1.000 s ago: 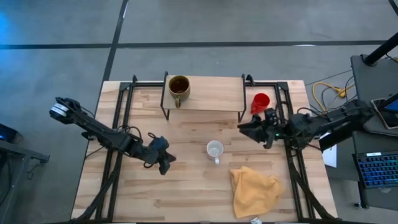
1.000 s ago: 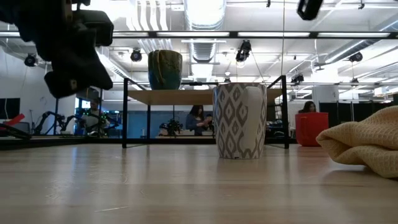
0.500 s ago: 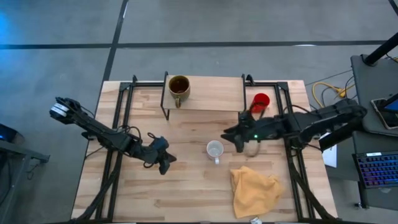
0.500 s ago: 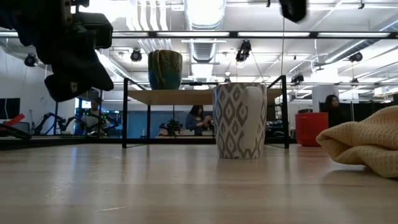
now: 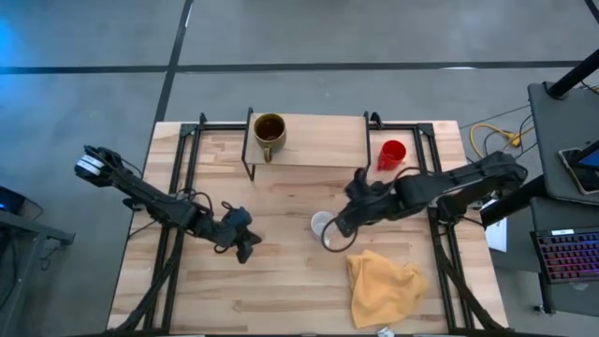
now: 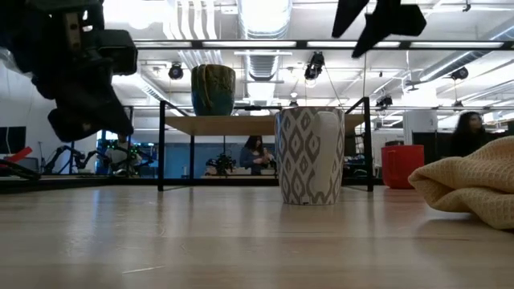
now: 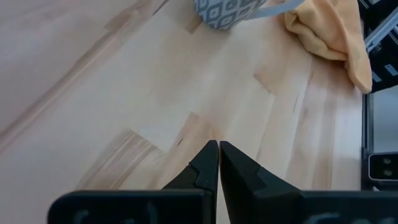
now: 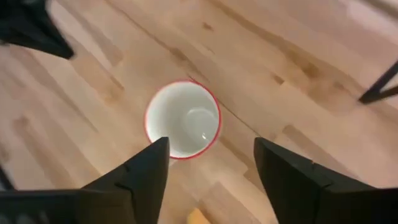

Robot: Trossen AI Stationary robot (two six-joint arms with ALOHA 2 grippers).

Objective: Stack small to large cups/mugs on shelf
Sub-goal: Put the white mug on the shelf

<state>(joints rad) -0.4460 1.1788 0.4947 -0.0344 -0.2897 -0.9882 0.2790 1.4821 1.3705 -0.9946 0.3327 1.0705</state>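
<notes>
The white patterned mug stands upright on the tabletop, in front of the shelf. My right gripper hovers open above it, pointing down. In the right wrist view the mug's rim shows just ahead of the gripper. The low view shows the gripper well above the mug. The dark brown mug stands on the shelf's left end. On the table right of the shelf stands the red mug. My left gripper waits shut, low over the table left of the white mug.
A crumpled yellow-orange cloth lies on the table near and right of the white mug. The shelf's black legs stand behind the mug. Bare shelf board extends right of the brown mug. People show in the room beyond.
My right gripper has swung from beside the red mug toward the table's left and near edge, and now stands over the white mug. The mugs and cloth have stayed put.
</notes>
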